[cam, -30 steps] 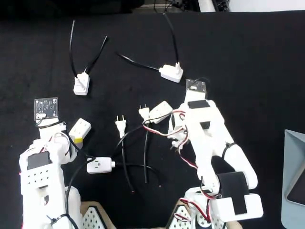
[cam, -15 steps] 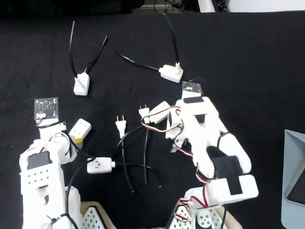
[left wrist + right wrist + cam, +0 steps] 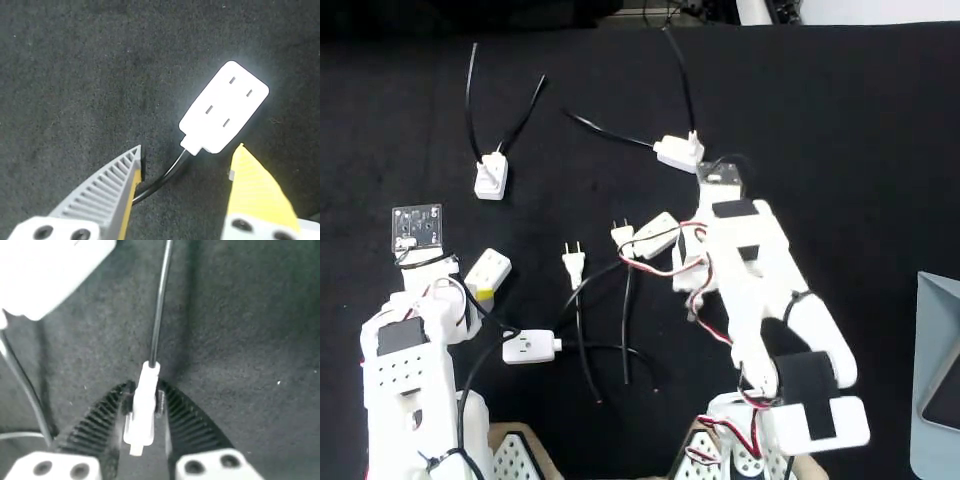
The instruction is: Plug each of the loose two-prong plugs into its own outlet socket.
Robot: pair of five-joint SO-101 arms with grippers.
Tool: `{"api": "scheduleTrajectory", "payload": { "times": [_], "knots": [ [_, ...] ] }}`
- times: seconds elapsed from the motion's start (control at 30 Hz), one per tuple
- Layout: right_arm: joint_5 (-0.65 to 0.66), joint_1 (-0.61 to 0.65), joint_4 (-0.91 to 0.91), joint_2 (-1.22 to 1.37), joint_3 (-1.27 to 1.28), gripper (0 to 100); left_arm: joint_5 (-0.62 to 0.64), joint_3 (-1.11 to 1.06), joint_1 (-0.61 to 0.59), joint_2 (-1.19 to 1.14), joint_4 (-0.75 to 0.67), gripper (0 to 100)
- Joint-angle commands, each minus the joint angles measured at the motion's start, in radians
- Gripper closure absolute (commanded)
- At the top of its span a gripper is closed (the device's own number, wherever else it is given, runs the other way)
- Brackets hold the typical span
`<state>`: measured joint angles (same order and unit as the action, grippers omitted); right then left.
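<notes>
Cloth (image 3: pixel 860 130), black, matte and faintly fuzzy, covers the whole table. 2 white arms of blocky printed plastic, trailing red and white wires, rise from the lower edge of the high view: the left arm (image 3: pixel 405 380) at lower left and the right arm (image 3: pixel 760 290) right of centre, extended toward the top. At the right edge stands a pale grey tray (image 3: pixel 928 330); a dark flat object (image 3: pixel 948 395) lies in it, too cut off to identify. White rectangular outlet blocks on thin black cords lie scattered: the upper-left outlet (image 3: pixel 491 180), the upper-centre outlet (image 3: pixel 677 152) just beyond the right arm's tip, the centre outlet (image 3: pixel 658 231), and the low outlet (image 3: pixel 530 346) beside the left arm. The left gripper (image 3: pixel 189 148) is spread wide, 1 ribbed grey finger and 1 smooth yellow one. It hovers over the 4-slot outlet (image 3: pixel 223 114), a glossy rounded block that touches neither finger. The right gripper (image 3: pixel 145 390), with black ribbed jaws, is clenched on a slim white plug (image 3: pixel 144 412), whose black cord runs straight away over the cloth. 2 loose plugs lie mid-frame, prongs toward the top: the left plug (image 3: pixel 573 262) and the right plug (image 3: pixel 621 235), which is just beside the centre outlet.
</notes>
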<state>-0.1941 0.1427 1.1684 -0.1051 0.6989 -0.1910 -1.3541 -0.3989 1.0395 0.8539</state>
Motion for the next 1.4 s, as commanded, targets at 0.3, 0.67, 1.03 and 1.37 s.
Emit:
{"api": "scheduleTrajectory", "payload": {
  "times": [0.3,0.67,1.03,1.37],
  "knots": [
    [0.081,0.012,-0.008,-0.045,0.008,98.0,0.0,-0.005,0.001,0.012,-0.02,72],
    [0.08,0.012,-0.014,0.064,-0.013,95.5,0.0,-0.005,0.001,0.012,-0.02,72],
    [0.078,0.012,-0.003,0.068,-0.015,95.1,0.0,-0.005,0.001,0.012,-0.02,72],
    [0.078,0.012,0.031,0.07,-0.016,87.7,0.0,-0.005,0.001,0.012,-0.02,72]
  ]
}}
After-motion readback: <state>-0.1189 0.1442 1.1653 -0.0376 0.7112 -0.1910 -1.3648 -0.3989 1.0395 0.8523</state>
